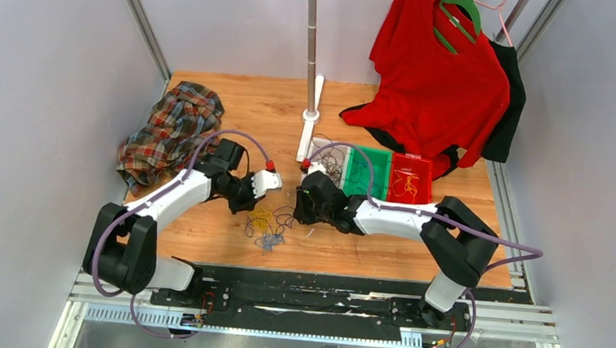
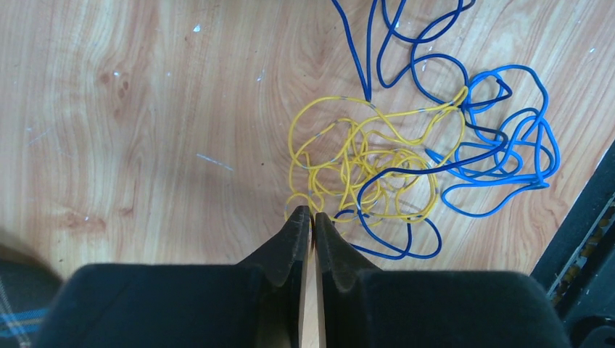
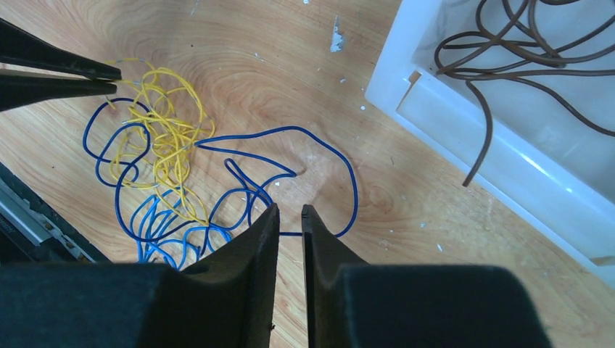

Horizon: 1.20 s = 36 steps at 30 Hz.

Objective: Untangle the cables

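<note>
White tray (image 3: 508, 174) holds dark cable (image 3: 487, 130), red bin (image 1: 422, 194) orange cable (image 1: 406, 183); left tool (image 2: 312, 217) pinches yellow cable (image 2: 377, 152), right tool (image 3: 290, 210), slightly parted, straddles blue cable (image 3: 290, 129).

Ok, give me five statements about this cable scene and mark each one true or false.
1. The yellow cable and the blue cable lie tangled together on the wooden table. True.
2. The left gripper has its fingertips at the yellow edge of the tangle. True.
3. The red shirt lies flat on the table. False: it hangs on a green hanger.
4. The white bin is empty. False: loops of brown cable lie in it.
5. The green bin stands between the white bin and the red bin. True.
</note>
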Tool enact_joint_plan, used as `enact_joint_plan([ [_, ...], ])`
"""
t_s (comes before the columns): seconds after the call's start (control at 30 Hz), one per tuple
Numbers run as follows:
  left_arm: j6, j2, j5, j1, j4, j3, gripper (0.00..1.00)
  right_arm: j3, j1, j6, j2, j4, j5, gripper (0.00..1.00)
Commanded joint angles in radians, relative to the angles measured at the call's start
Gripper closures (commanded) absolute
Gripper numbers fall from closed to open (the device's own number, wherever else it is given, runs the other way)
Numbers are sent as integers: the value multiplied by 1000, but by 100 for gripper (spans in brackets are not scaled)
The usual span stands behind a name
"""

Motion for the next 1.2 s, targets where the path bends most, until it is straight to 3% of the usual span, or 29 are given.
enact_joint_plan([
  [0.0, 38, -46, -39, -2, -8, -12, 92, -9, 17, 6, -60, -37, 52, 86],
  [0.1, 43, -67, -66, -2, -8, -16, 95, -30, 17, 11, -92, -62, 76, 89],
  [0.2, 45, -81, -63, -2, -25, -14, 96, -31, 19, 37, -118, -104, 98, 59],
  [0.27, 40, -91, -57, -2, -32, -14, 96, -36, 23, 74, -138, -113, 92, 45],
  [0.43, 36, -98, -55, -1, -36, -14, 97, -55, 44, 192, -143, -60, 61, 34],
  [0.63, 33, -107, -57, -2, -44, -9, 97, -15, 48, 290, -42, -35, 6, 38],
  [0.8, 37, -111, -62, -1, -50, -10, 97, 16, 53, 297, 12, -14, 68, 43],
  [1.17, 98, -147, -152, -2, -49, -26, 99, 22, 43, 236, 38, 115, 129, 81],
])
